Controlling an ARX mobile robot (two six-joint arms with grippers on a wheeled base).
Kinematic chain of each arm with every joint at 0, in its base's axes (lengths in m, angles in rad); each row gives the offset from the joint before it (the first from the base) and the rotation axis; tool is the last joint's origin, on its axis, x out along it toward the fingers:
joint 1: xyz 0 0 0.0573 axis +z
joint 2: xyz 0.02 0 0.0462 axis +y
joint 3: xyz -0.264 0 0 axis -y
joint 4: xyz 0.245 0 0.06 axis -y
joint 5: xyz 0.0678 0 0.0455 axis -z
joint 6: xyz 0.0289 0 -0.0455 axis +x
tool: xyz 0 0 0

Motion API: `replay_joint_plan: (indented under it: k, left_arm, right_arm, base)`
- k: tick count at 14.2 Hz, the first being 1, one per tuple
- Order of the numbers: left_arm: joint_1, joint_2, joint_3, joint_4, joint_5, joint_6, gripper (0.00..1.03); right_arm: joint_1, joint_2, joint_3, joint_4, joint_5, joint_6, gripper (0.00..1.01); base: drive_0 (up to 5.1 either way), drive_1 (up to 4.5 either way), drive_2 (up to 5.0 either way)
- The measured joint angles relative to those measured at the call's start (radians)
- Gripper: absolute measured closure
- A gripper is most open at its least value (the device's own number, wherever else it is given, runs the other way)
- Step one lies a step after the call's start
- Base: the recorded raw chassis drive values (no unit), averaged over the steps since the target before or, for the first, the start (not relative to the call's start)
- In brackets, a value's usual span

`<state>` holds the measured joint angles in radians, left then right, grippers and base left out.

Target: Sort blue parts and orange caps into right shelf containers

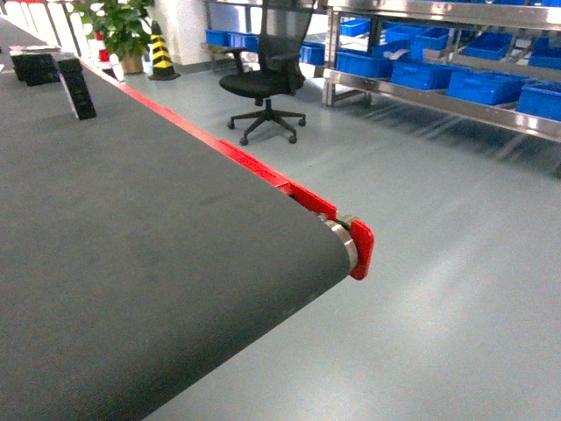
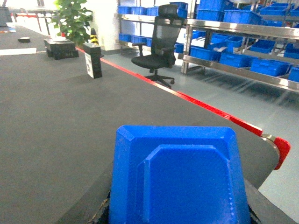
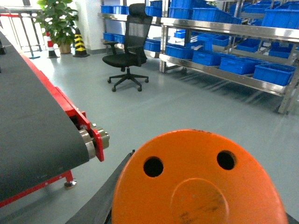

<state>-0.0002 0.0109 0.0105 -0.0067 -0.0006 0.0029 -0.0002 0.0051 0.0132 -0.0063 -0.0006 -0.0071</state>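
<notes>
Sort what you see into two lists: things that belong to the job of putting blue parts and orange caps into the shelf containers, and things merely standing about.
Belong to the job:
blue part, close to the left wrist camera
orange cap, close to the right wrist camera
blue containers on the metal shelf

Merely standing about:
office chair
potted plant
striped cone
black boxes on the conveyor belt
</notes>
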Motion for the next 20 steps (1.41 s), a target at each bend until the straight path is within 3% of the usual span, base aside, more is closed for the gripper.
replay_joint_plan:
  k: [20]
  left_arm:
    - [0.000,0.000,0.000,0.000,0.000,0.000,0.60]
  right_arm:
    - [0.000,0.000,0.000,0.000,0.000,0.000,0.57]
  base:
    - [-1.6,-1.61,-1.6]
